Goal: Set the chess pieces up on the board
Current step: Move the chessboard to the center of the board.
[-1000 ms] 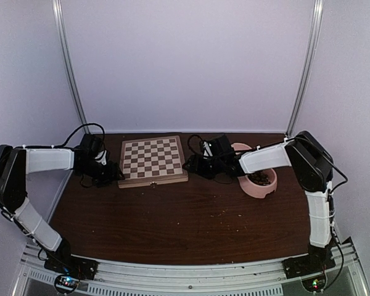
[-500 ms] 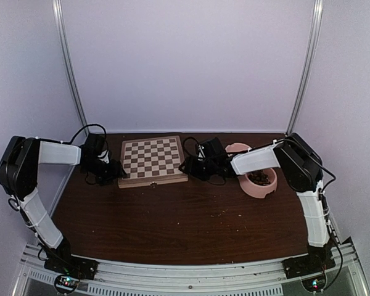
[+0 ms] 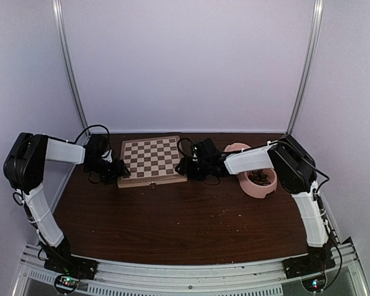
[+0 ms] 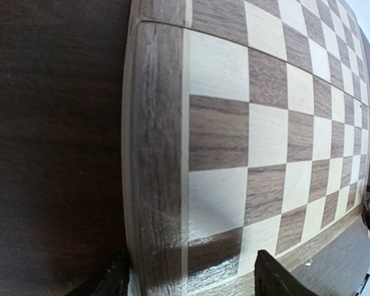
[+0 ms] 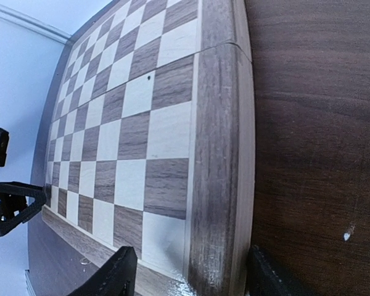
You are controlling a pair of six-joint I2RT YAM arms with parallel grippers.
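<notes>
Looking through the wrist cameras, I see the left fingers (image 4: 111, 283) spread open at the left edge of the board (image 3: 152, 159), a stretch of its wooden frame lying between the tips. The right fingers (image 5: 116, 276) are parted the same way at its right edge (whether either pair touches it I cannot tell). I count one board on the tabletop (image 3: 185, 222) and one pink double bowl (image 3: 259, 193) to its right, holding dark chess pieces (image 3: 261, 177) too small to count.
</notes>
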